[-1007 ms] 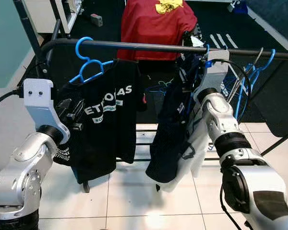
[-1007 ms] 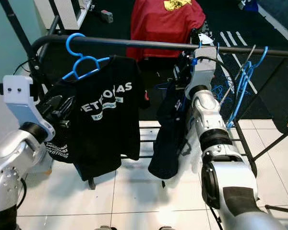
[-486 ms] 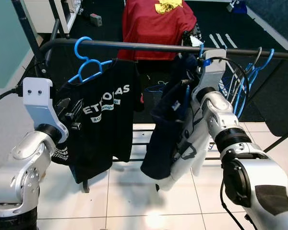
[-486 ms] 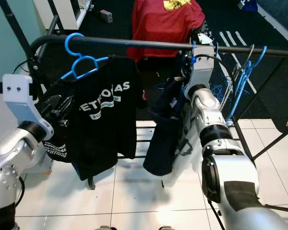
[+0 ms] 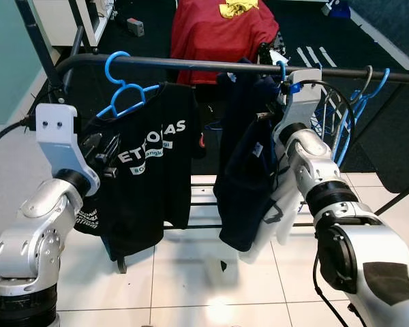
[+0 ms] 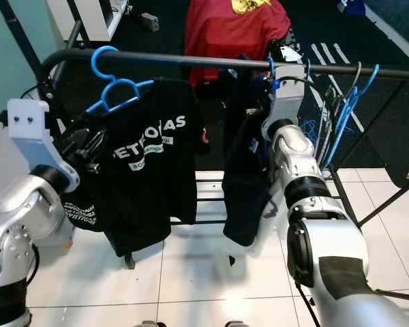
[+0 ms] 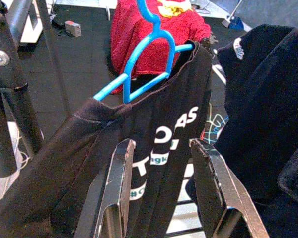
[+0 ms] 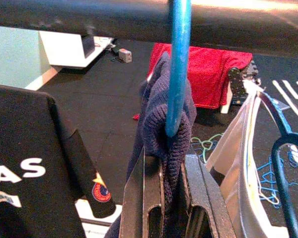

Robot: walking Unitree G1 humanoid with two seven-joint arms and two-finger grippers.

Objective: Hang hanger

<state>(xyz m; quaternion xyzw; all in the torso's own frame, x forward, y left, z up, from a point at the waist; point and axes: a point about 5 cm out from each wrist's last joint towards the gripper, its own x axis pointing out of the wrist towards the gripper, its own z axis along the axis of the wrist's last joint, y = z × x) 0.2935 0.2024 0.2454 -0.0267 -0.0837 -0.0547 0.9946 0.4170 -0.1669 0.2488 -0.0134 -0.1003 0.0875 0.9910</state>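
Note:
A black rail (image 5: 191, 65) of a clothes rack runs across in front of me. A blue hanger (image 5: 123, 92) carrying a black printed T-shirt (image 5: 153, 170) hangs at its left end. My right gripper (image 8: 166, 163) is shut on the neck of a second blue hanger (image 8: 178, 64), which carries a dark navy garment (image 5: 249, 177). That hanger's hook (image 5: 282, 68) is up at the rail; I cannot tell whether it rests on it. My left gripper (image 7: 161, 148) stands open just short of the black T-shirt, holding nothing.
Several empty blue hangers (image 5: 358, 109) hang at the rail's right end. A white garment (image 5: 286, 218) hangs behind the navy one. A red cloth (image 5: 221, 34) lies draped beyond the rack on dark carpet. The rack's upright (image 5: 37, 41) stands at left. White tiles (image 5: 191, 286) lie below.
My right gripper has kept the navy garment's hanger up at the rail, while the garment swung left and back. The left arm has risen slightly.

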